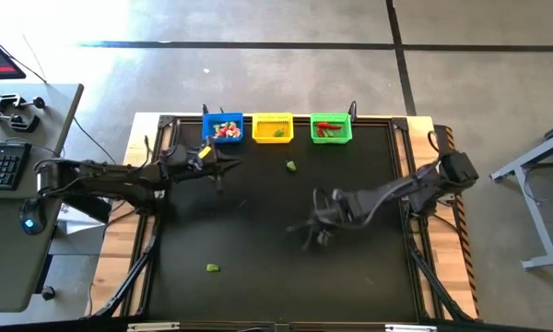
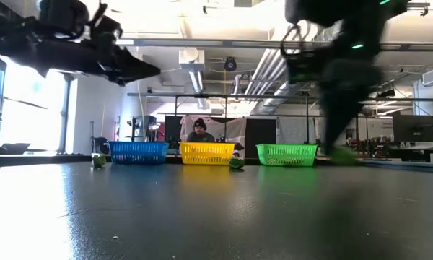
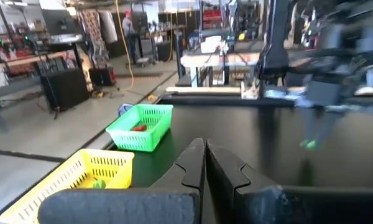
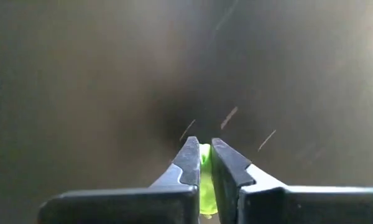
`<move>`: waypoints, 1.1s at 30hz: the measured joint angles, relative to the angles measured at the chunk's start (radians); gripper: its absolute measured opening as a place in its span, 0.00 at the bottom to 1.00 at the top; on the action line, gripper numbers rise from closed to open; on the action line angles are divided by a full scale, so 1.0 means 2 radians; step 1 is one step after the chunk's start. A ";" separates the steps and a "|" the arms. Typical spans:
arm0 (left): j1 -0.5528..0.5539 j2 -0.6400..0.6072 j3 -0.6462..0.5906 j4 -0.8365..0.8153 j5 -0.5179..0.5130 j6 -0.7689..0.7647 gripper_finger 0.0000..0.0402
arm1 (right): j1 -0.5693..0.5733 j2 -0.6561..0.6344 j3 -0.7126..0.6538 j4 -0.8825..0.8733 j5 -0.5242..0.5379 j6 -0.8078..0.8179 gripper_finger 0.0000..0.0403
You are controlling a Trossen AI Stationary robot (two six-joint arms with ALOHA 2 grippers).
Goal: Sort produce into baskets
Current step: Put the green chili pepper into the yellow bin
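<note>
The left gripper (image 1: 229, 166) hangs above the table on the left side, close to the blue basket (image 1: 222, 128). Its two fingers are pressed together with nothing between them, so it holds nothing.

At the far edge of the black table (image 1: 258, 295) three baskets sit in a row. The blue basket is on the left and has a little pile of red and whitish pieces in it. The yellow basket (image 1: 273, 127) is in the middle with one small green piece inside. The green basket (image 1: 331, 128) is on the right and holds some red pieces.

So a good part of the sorting looks done already. Some produce is not in a basket yet. One green piece (image 1: 212, 268) lies alone at the near left of the table, well apart from the baskets. Another green piece (image 1: 292, 166) lies just in front of the baskets, between the yellow one and the green one.

The right gripper (image 1: 315, 231) is down low near the middle of the table, to the right. Its fingers are squeezed onto a small bright green piece (image 4: 204, 177), which shows between the tips in the right wrist view. That piece needs to go to a basket, and then the two loose ones are left.
</note>
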 joint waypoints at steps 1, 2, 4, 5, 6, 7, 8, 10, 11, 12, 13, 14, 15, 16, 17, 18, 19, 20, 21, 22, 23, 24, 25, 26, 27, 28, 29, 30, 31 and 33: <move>0.000 -0.013 -0.007 0.000 0.001 -0.003 0.00 | -0.016 0.000 0.000 0.021 0.015 -0.023 0.01; 0.000 -0.024 -0.014 0.000 0.002 -0.003 0.00 | -0.033 0.000 -0.001 0.044 0.028 -0.047 0.01; 0.000 -0.044 -0.027 -0.003 0.002 -0.003 0.00 | -0.067 0.000 -0.001 0.102 0.050 -0.095 0.01; 0.000 -0.052 -0.031 -0.004 0.002 -0.006 0.00 | -0.085 0.000 -0.001 0.140 0.056 -0.119 0.01; 0.000 -0.059 -0.033 -0.010 0.003 -0.009 0.00 | -0.101 0.000 -0.001 0.176 0.060 -0.143 0.01; 0.000 -0.065 -0.035 -0.013 0.003 -0.011 0.00 | -0.118 0.001 -0.001 0.211 0.060 -0.168 0.01; 0.000 -0.069 -0.037 -0.016 0.004 -0.012 0.00 | -0.133 0.003 -0.001 0.247 0.060 -0.190 0.01; 0.000 -0.072 -0.040 -0.021 0.004 -0.012 0.00 | -0.165 0.007 -0.001 0.304 0.059 -0.233 0.01; 0.000 -0.072 -0.040 -0.025 0.004 -0.012 0.00 | -0.181 0.011 -0.001 0.329 0.054 -0.254 0.01; 0.000 -0.073 -0.040 -0.028 0.004 -0.012 0.00 | -0.199 0.014 0.001 0.351 0.044 -0.270 0.01; 0.000 -0.073 -0.040 -0.029 0.004 -0.012 0.00 | -0.218 0.019 0.004 0.368 0.036 -0.274 0.01; 0.000 -0.072 -0.040 -0.029 0.004 -0.012 0.00 | -0.236 0.025 0.009 0.385 0.025 -0.279 0.01; 0.000 -0.071 -0.040 -0.029 0.005 -0.012 0.00 | -0.254 0.033 0.015 0.401 0.013 -0.283 0.01; 0.000 -0.071 -0.040 -0.030 0.005 -0.012 0.00 | -0.270 0.041 0.022 0.413 0.003 -0.285 0.01; 0.000 -0.071 -0.040 -0.030 0.005 -0.012 0.00 | -0.284 0.052 0.031 0.419 -0.008 -0.286 0.01; 0.000 -0.071 -0.040 -0.030 0.005 -0.012 0.00 | -0.297 0.064 0.042 0.419 -0.019 -0.287 0.01; 0.000 -0.071 -0.040 -0.030 0.005 -0.012 0.00 | -0.310 0.077 0.054 0.416 -0.030 -0.287 0.01; 0.000 -0.071 -0.040 -0.031 0.005 -0.011 0.00 | -0.321 0.091 0.065 0.412 -0.037 -0.291 0.01; 0.000 -0.071 -0.040 -0.031 0.005 -0.011 0.00 | -0.332 0.104 0.076 0.410 -0.044 -0.296 0.01; 0.000 -0.071 -0.040 -0.032 0.005 -0.011 0.00 | -0.341 0.117 0.089 0.407 -0.046 -0.298 0.01; 0.000 -0.071 -0.040 -0.033 0.005 -0.011 0.00 | -0.350 0.128 0.101 0.402 -0.046 -0.300 0.01; 0.000 -0.071 -0.040 -0.034 0.005 -0.011 0.00 | -0.359 0.137 0.115 0.396 -0.046 -0.300 0.01; 0.000 -0.071 -0.040 -0.036 0.005 -0.011 0.00 | -0.367 0.146 0.129 0.388 -0.046 -0.300 0.01; 0.000 -0.071 -0.040 -0.038 0.005 -0.011 0.00 | -0.374 0.153 0.142 0.379 -0.046 -0.300 0.01; 0.000 -0.071 -0.040 -0.038 0.005 -0.011 0.00 | -0.380 0.159 0.154 0.369 -0.046 -0.300 0.01; 0.000 -0.071 -0.040 -0.039 0.005 -0.011 0.00 | -0.385 0.165 0.165 0.358 -0.046 -0.300 0.01; 0.000 -0.071 -0.040 -0.039 0.005 -0.011 0.00 | -0.390 0.170 0.175 0.350 -0.046 -0.300 0.01; 0.000 -0.071 -0.040 -0.039 0.005 -0.011 0.00 | -0.394 0.175 0.185 0.342 -0.046 -0.300 0.01; 0.000 -0.071 -0.040 -0.039 0.005 -0.011 0.00 | -0.397 0.180 0.195 0.332 -0.047 -0.300 0.01; 0.000 -0.071 -0.040 -0.040 0.005 -0.011 0.00 | -0.404 0.190 0.212 0.310 -0.049 -0.298 0.01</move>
